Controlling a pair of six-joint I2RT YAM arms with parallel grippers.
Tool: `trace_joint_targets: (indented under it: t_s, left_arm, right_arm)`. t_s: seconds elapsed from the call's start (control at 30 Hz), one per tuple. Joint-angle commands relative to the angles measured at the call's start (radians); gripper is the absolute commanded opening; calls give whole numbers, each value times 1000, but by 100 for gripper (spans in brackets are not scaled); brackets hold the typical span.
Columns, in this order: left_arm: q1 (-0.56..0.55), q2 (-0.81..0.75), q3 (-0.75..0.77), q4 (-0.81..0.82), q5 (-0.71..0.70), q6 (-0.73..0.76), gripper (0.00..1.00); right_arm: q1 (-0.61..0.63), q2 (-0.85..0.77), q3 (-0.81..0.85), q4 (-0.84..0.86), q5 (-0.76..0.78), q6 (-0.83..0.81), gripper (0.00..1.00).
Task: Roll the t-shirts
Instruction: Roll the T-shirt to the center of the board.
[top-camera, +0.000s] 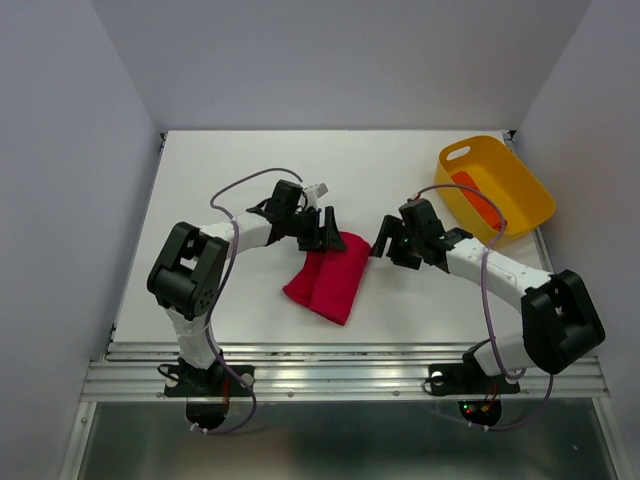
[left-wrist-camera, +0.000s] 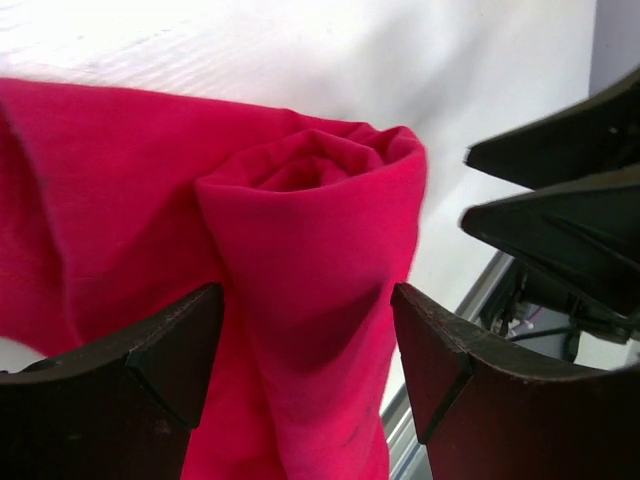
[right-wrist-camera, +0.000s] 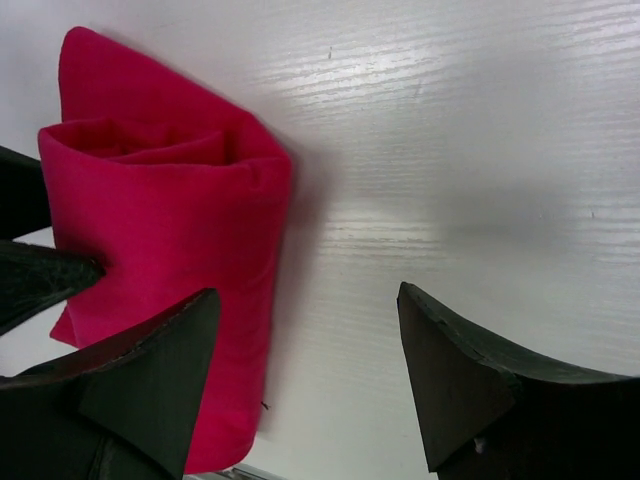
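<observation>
A crimson t-shirt (top-camera: 328, 275) lies rolled in the middle of the table, its spiral end showing in the left wrist view (left-wrist-camera: 300, 200) and the right wrist view (right-wrist-camera: 160, 190). My left gripper (top-camera: 325, 228) is at the roll's far end. It is open, its jaws (left-wrist-camera: 308, 300) straddling the roll, with bare table showing between the cloth and the right finger. My right gripper (top-camera: 385, 243) is open just to the right of the roll, its jaws (right-wrist-camera: 308, 300) over bare table and its left finger at the cloth's edge. An orange-red t-shirt (top-camera: 477, 200) lies as a narrow roll in the tub.
A yellow plastic tub (top-camera: 520, 185) with handles stands at the back right, near the right wall. The metal rail (top-camera: 340, 365) runs along the table's near edge, close to the roll's near end. Grey walls enclose the table on three sides.
</observation>
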Motion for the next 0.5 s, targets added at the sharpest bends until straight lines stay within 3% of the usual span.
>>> trace_joint_targets:
  t_s: [0.0,0.23,0.47]
  left_arm:
    - [-26,-2,58,28,89,13,76]
    - [-60,41,71,36,109,-1,68]
    - [-84,62,82,54,118,-32,63]
  right_arm:
    - [-6,24,-15,84,-42,29,76]
    - [-6,49,-19,97,-27,50,62]
    - [-6,75,-21,129,-58,65,59]
